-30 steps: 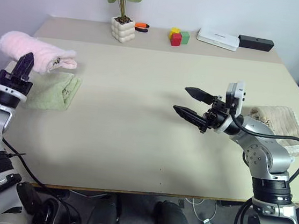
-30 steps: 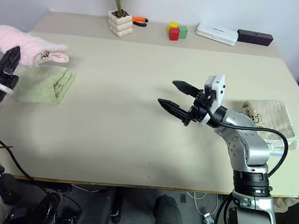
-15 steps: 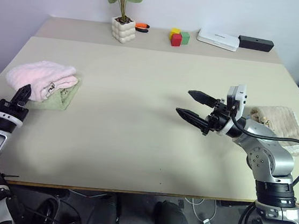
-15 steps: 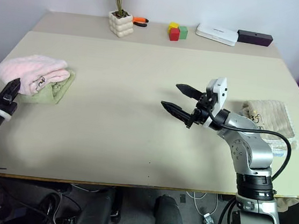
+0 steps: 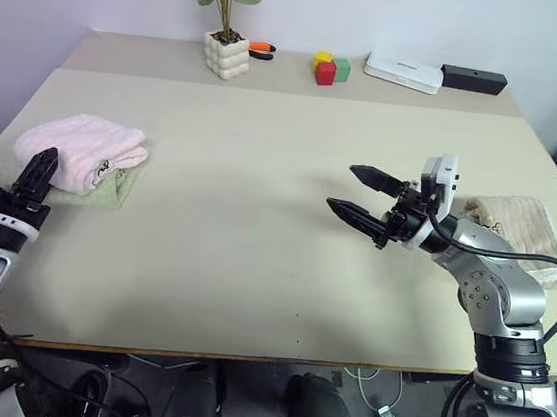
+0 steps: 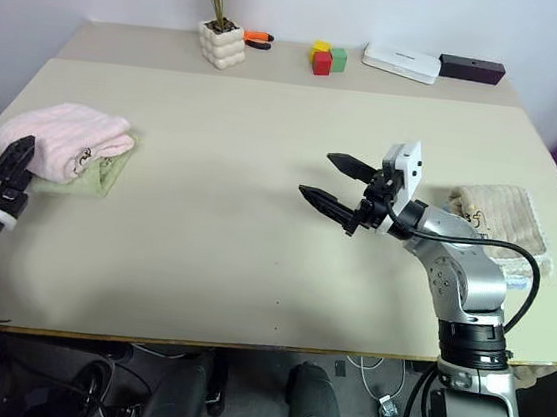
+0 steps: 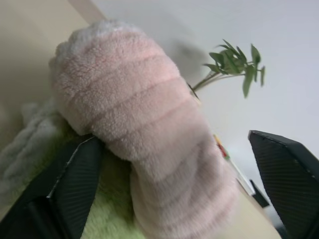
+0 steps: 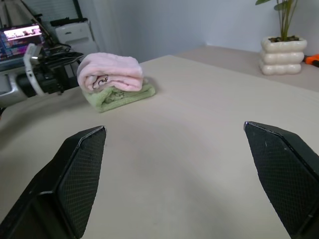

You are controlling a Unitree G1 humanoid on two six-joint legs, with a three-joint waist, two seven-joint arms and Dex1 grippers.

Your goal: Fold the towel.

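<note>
Towel is sitting folded up in a chunky pink bundle near the left edge of the table, stacked right on top of the light green towel, which pokes out underneath on the near and right sides. You can see the little black printed mark on the pink one's end facing the middle of the table.

Left hand is just beside the bundle on its near-left side, fingers spread apart with nothing between them. In the left wrist view the pink roll fills the space ahead of the two black fingers, not pinched.

Right hand hovers over the middle-right of the table, well apart from the towels, jaws wide and empty, pointing toward the left.

Beige towel lies by the right edge behind the right arm. Along the back there's a potted plant, some colored blocks, a white box and a black box.
</note>
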